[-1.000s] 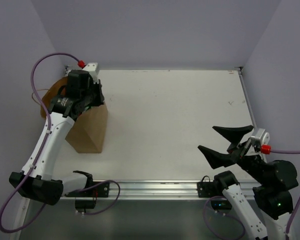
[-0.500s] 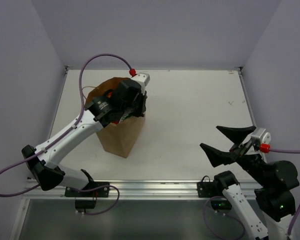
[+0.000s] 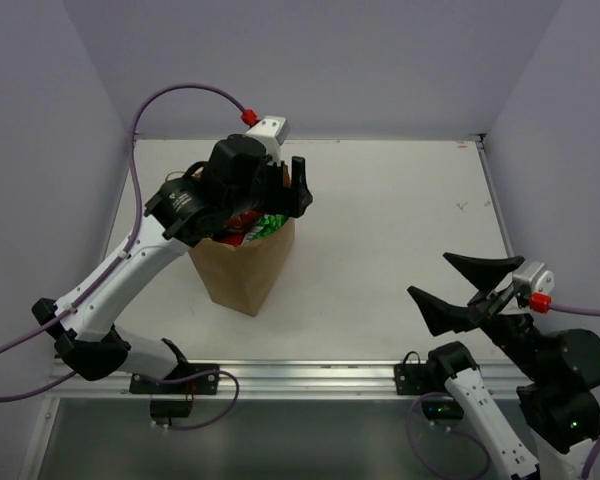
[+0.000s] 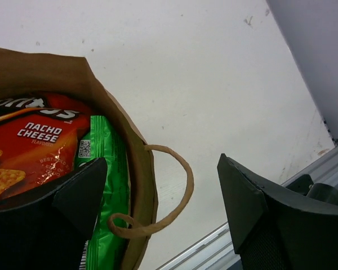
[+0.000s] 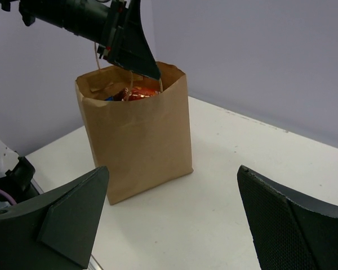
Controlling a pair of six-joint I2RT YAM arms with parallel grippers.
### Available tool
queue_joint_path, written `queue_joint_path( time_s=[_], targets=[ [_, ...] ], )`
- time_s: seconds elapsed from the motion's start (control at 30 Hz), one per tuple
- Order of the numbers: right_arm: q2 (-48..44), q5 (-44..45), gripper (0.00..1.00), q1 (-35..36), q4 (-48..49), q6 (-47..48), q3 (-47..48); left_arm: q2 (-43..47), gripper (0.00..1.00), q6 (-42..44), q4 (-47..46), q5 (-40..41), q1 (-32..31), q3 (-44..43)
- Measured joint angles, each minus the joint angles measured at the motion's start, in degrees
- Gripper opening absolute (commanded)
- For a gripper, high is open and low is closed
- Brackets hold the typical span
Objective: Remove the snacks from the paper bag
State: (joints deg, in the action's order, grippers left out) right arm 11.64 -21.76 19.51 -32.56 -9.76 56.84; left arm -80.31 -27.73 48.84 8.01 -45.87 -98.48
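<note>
Two grippers are in view, and both stand open. Nearest, at the table's front right corner, the right gripper hovers with its black fingers spread wide and nothing between them, well apart from everything else. Farther in, left of centre, the paper bag stands upright on the white surface, mouth up and open. Above that mouth hangs the left gripper, jaws parted; one finger sits over the inside of the bag, above the snacks, and the other sits outside, over bare table, so the bag's rim and one twisted paper handle lie in the gap. Whether either finger touches the paper or a packet cannot be told. Inside, a red-orange Doritos bag marked Nacho Cheese lies at the top, with a green packet pressed between it and the bag wall. Beyond the bag, the tabletop runs back to the lilac wall.
</note>
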Motion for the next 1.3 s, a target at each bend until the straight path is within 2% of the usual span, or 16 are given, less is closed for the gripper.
queue_joint_path(
  time_s=[0.2, 0.27, 0.33, 0.53, 0.6, 0.67, 0.73, 0.83, 0.97, 1.07, 1.13, 1.2, 1.3],
  targets=[
    [0.0, 1.3, 0.99, 0.0, -0.9, 0.7, 0.7, 0.4, 0.92, 0.3, 3.9, -0.7, 0.0, -5.0],
    [0.0, 1.4, 0.99, 0.0, -1.0, 0.8, 0.8, 0.6, 1.00, 0.3, 5.4, -0.5, 0.0, -7.1],
    [0.0, 1.6, 0.99, 0.0, -1.3, 1.0, 1.0, 1.0, 1.00, 0.5, 6.7, 0.5, 0.0, -9.3],
    [0.0, 2.9, 0.99, 0.0, -1.7, 1.5, 1.3, 4.0, 1.00, 1.4, 9.9, 9.4, 0.4, -15.5],
    [0.0, 3.0, 0.99, 0.0, -1.9, 1.7, 1.3, 5.4, 1.00, 1.9, 11.3, 12.4, 2.8, -16.3],
    [0.1, 3.1, 0.99, 0.0, -2.2, 1.7, 1.3, 6.6, 1.00, 2.8, 12.4, 14.9, 8.3, -16.1],
    [0.2, 3.0, 0.99, 0.0, -2.3, 1.8, 1.3, 8.0, 1.00, 3.9, 12.7, 17.1, 15.6, -13.4],
    [0.6, 3.0, 0.99, 0.0, -2.4, 1.9, 1.3, 10.1, 1.00, 5.0, 12.5, 19.2, 22.0, -7.4],
    [0.7, 2.6, 0.99, 0.0, -2.3, 1.8, 1.0, 13.5, 0.97, 7.3, 11.5, 15.6, 28.6, 4.6],
    [0.8, 1.9, 0.99, 0.0, -2.1, 1.8, 0.8, 14.9, 0.93, 8.6, 9.7, 11.6, 31.6, 11.4],
    [0.8, 1.3, 0.99, 0.0, -1.9, 1.7, 0.3, 15.6, 0.87, 9.4, 8.1, 9.0, 32.6, 14.8],
    [0.8, 1.2, 0.99, 0.0, -1.7, 1.7, -0.2, 15.5, 0.82, 10.3, 7.2, 7.3, 33.2, 16.2],
    [0.8, 1.1, 0.99, 0.0, -1.7, 1.7, -0.8, 15.5, 0.80, 11.0, 4.8, 5.0, 33.8, 17.0]
  ],
)
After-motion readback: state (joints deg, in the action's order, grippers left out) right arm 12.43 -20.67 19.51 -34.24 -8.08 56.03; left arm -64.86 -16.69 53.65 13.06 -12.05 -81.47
